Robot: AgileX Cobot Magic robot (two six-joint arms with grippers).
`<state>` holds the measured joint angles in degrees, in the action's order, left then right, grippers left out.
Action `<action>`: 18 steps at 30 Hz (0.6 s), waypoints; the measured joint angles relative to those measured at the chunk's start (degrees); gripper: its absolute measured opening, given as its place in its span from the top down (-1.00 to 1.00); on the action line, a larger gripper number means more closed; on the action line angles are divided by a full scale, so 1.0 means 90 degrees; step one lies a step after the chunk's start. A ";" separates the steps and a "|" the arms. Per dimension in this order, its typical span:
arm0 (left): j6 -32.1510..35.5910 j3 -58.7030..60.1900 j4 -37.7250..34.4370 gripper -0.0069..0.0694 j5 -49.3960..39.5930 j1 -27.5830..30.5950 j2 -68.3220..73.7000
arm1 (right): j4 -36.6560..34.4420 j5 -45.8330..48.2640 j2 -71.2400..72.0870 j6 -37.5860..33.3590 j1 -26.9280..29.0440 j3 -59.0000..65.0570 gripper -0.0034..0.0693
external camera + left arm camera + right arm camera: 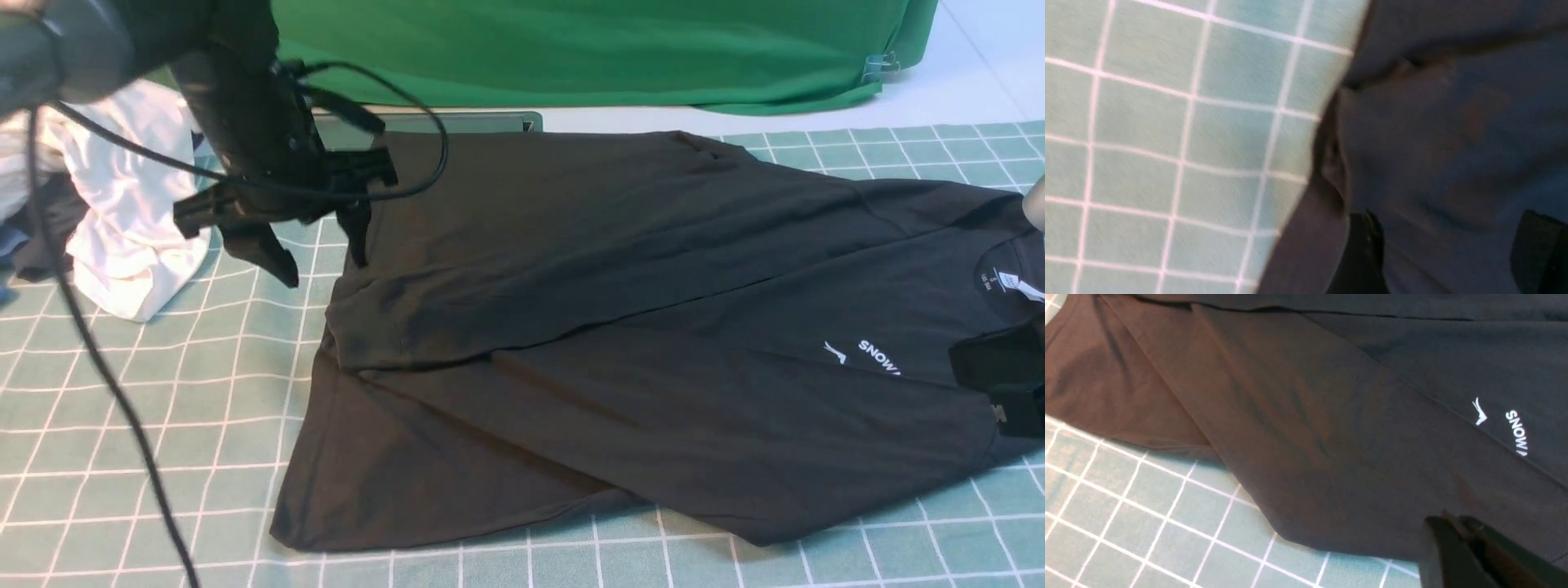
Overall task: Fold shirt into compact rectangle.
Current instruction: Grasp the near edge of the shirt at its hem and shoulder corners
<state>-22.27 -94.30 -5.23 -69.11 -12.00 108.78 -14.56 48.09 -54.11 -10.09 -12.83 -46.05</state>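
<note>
Right, my left claw (322, 265) hangs with its jaws spread wide and nothing between them, just above the hem-end corner of the shirt (620, 327). The shirt lies flat on the checked mat (163, 392) on the desk, collar toward my right and its far side laid over toward the middle as a long flap. I reckon the job now is to get that claw away without spoiling the flap. That means rising straight up with the jaws wide, so no finger catches the hem and drags the corner back open. My right claw (1449, 528) is shut well above the collar end near the chest print (878, 357). If it stays put while the left lifts, the flap's edge should stay straight for the near side's turn. The heap of white clothes (131, 220) sits just beside my left arm, so I should not swing out that way. The right claw merely hovers over the cloth. The collar and that shoulder are cut off at the frame edge. The left wrist view is smeared, and the far sleeve is hidden under the flap.
</note>
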 joint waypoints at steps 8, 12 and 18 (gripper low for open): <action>0.0022 0.2474 -0.0292 -0.42 -0.0012 -0.0006 -0.0866 | 0.0000 0.0012 0.0000 0.0000 0.0000 0.0000 0.80; -0.0005 0.3817 -0.0404 -0.42 0.0519 -0.0010 -0.0899 | 0.0000 0.0019 0.0000 0.0000 -0.0005 0.0000 0.79; -0.0011 0.4527 -0.0328 -0.43 0.1256 -0.0010 -0.0945 | 0.0000 0.0019 0.0000 0.0000 -0.0012 0.0000 0.77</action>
<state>-22.36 -53.56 -8.18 -57.80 -12.09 100.28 -14.56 48.26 -54.11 -10.09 -12.94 -46.05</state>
